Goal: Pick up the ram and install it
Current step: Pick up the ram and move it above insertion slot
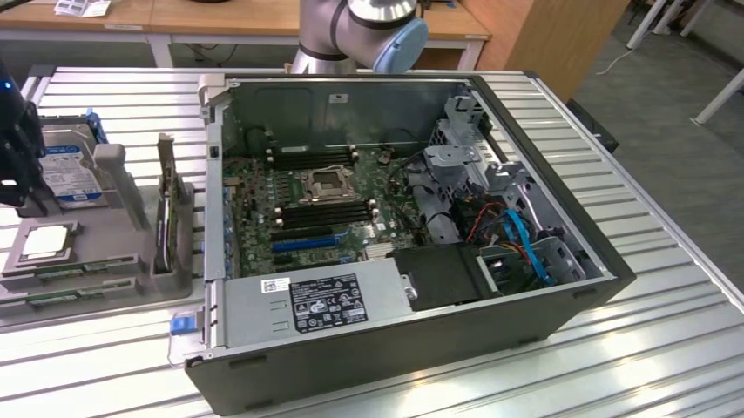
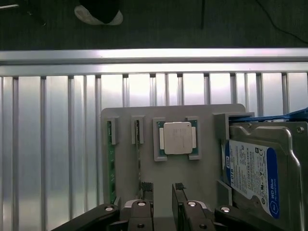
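My gripper [image 2: 161, 188] hangs over grey holder [image 2: 207, 159] on slatted table [image 2: 57, 144]. Fingers apart, nothing between them. Ram [image 2: 138, 154] stands on edge in holder slot, close to one fingertip, seems not touching. Second green stick [image 2: 111, 163] in neighbour slot. CPU [image 2: 179, 138] lies between ram and hard drive [image 2: 255, 173]. Open PC case [image 1: 407, 348] well apart from holder.

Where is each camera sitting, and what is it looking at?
Exterior view: off the robot, high up, looking down into the open computer case; a joint of the arm shows beyond it.
Wrist view: on the wrist, looking straight down at the grey tray; the open pincer shows.
Shared: the tray's hard drive, processor and ram.
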